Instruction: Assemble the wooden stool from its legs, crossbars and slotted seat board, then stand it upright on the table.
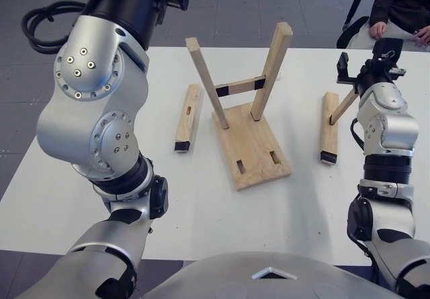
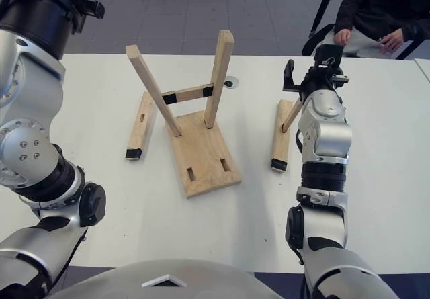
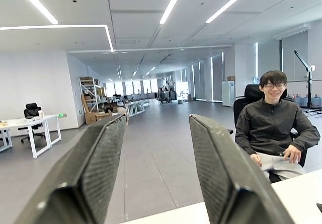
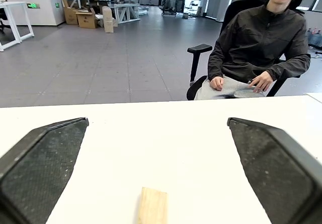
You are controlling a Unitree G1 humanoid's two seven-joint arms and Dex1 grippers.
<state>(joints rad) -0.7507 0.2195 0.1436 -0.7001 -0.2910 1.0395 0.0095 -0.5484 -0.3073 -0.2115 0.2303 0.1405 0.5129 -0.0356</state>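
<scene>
Left wrist view has the left gripper (image 3: 158, 133) raised well above the table, looking out over the room. Its fingers (image 3: 95, 173) stand apart with nothing between them.

Below that arm, a loose leg (image 1: 189, 117) lies flat on the white table (image 1: 201, 211), slot face up and black cap toward the robot. Just beside it, at the middle, the slotted seat board (image 1: 252, 148) lies flat with two legs (image 1: 207, 84) standing up out of its far end. These lean apart and are joined by a crossbar (image 1: 240, 86). Two near slots (image 1: 240, 166) in the board are unfilled.

Farther right lies another leg (image 1: 328, 136) with a second crossbar (image 1: 344, 106) rising at a slant from its slot toward the right gripper (image 4: 157, 128). That gripper's pads (image 4: 45, 158) are spread wide, and a wooden end (image 4: 152, 208) shows between them, untouched.

The parts look like light, stiff, dry wood, unlikely to slip or bend. I judge a loose leg is best pinched across its narrow faces near mid-length, clear of slot and cap. The half-built frame looks top-heavy and only press-fitted, so it may rock if pushed sideways.

The tabletop is smooth, matt and level. Beyond it lies an open office floor, grey, with desks, shelving and strip lights.
</scene>
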